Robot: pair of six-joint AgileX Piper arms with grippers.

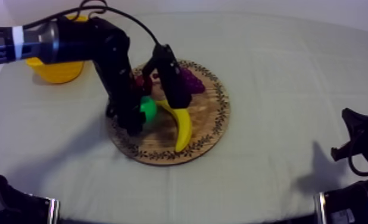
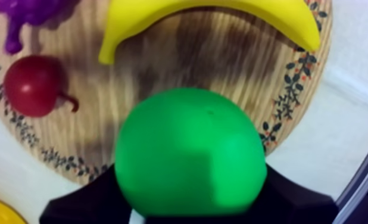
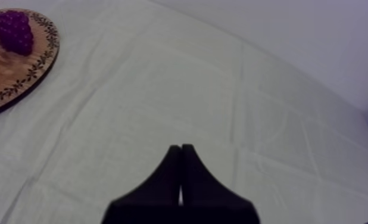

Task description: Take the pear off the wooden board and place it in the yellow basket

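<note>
Half done: gripping pear (image 2: 189,152) in left pincer (image 1: 137,119), seemingly just off wooden board (image 1: 213,113), yellow basket (image 1: 58,71) unreached, right pincer (image 3: 181,155) closed empty.

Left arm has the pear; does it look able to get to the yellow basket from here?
Probably yes: the left gripper is shut on the pear over the board, and only bare cloth lies between board and yellow basket.

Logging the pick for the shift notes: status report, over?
Left gripper shut on pear, over wooden board. Right gripper shut, empty, over bare cloth. Yellow basket at far left; banana close beside pear.
</note>
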